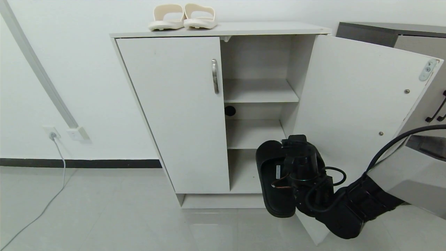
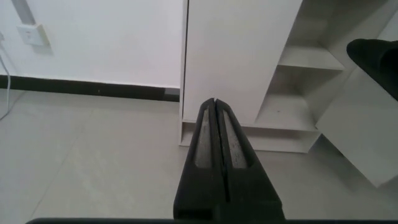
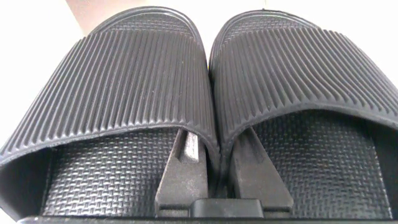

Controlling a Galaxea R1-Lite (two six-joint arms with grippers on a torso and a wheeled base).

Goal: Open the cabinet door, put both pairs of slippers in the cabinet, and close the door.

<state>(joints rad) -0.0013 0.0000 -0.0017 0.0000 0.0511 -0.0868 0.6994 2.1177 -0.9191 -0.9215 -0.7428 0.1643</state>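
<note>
**Head view, with both wrist views: black slippers held before the open cabinet**

White cabinet (image 1: pixel 264 29) standing against the wall. Its right-hand door (image 1: pixel 352 104) is swung wide open, exposing two shelves (image 1: pixel 259 91) and a bottom compartment. Its left-hand door (image 1: pixel 174 111) is closed, with a metal handle (image 1: pixel 215 76) along the edge nearest the cabinet's middle.

Black slippers (image 1: pixel 273 181) are a pair held side by side, just in front of the cabinet's open half. They sit level with its bottom compartment, off the floor (image 1: pixel 104 216) and outside the cabinet, with their long axis roughly vertical.

Right gripper (image 1: pixel 299 164) is beside the inner face of the cabinet's open door. In the right wrist view one of its fingers (image 3: pixel 183 171) lies under each ribbed strap. The two fingers are drawn close and pinch the adjoining inner edges of the pair between them.

Beige slippers (image 1: pixel 183 16) sit on top of the cabinet above the closed door. They lie side by side, touching, with their toes toward the wall.

Left gripper (image 2: pixel 215 143) is in front of the cabinet and well apart from it, pointing toward its lower part. Its fingers are pressed together with nothing between them.
</note>
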